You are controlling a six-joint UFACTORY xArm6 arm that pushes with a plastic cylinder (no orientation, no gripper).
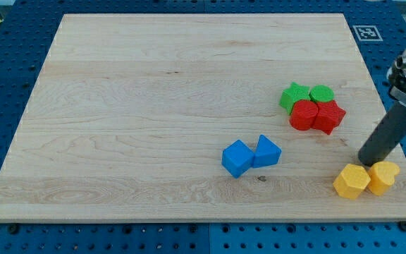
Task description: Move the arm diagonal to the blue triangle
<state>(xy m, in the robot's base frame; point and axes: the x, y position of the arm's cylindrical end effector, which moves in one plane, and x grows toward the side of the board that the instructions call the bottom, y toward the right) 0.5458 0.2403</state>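
Two blue blocks touch each other near the board's lower middle. The right one (267, 151) looks like the blue triangle, and the left one (237, 158) looks like a cube. My dark rod comes in from the view's right edge. My tip (367, 161) rests on the board far to the right of the blue triangle and slightly lower. It is just above two yellow blocks, and I cannot tell whether it touches them.
A yellow hexagon (351, 182) and a second yellow block (384, 176) sit side by side at the lower right. A tight cluster sits upper right: green star (294, 96), green round block (322, 94), red round block (304, 115), red star (329, 117). A printed marker (364, 32) lies off the board's top right corner.
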